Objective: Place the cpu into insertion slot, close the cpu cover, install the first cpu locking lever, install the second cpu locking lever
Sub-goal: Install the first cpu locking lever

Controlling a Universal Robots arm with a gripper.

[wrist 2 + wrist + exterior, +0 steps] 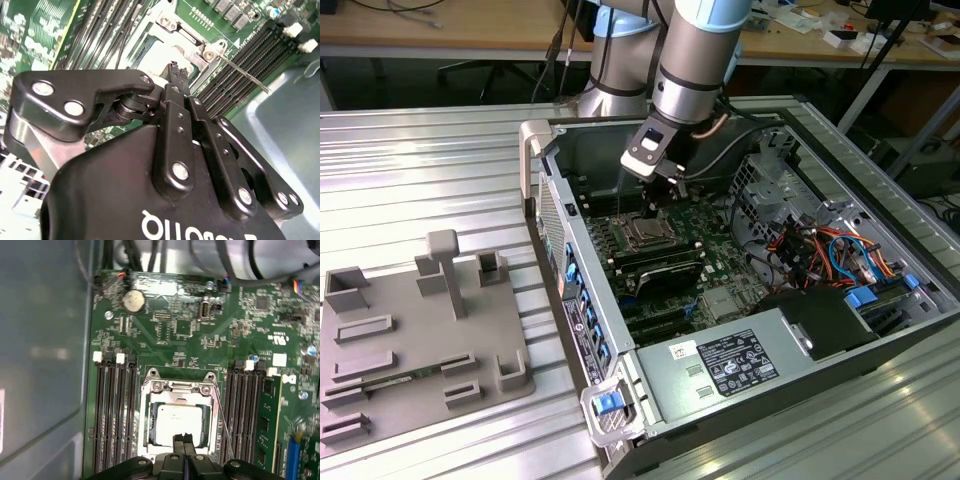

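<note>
The cpu (177,417) lies flat in the insertion slot (647,232), its silver-grey top showing through the square cut-out of the cpu cover (150,415). The cover lies down over the socket. My gripper (183,439) is shut, with nothing between its fingers, and its tips rest at the cover's edge nearest the wrist. In the exterior view the gripper (658,203) hangs just above the socket inside the open computer case. A thin wire locking lever (223,427) stands raised along one side of the socket. In the second wrist view this lever (245,75) juts out beyond the gripper (177,70).
Long black memory slots (115,415) flank the socket on both sides. A grey case wall (40,365) stands close by. A power supply (740,360) and coloured cables (820,250) sit at the exterior view's right. A grey fixture plate (410,340) lies outside the case at its left.
</note>
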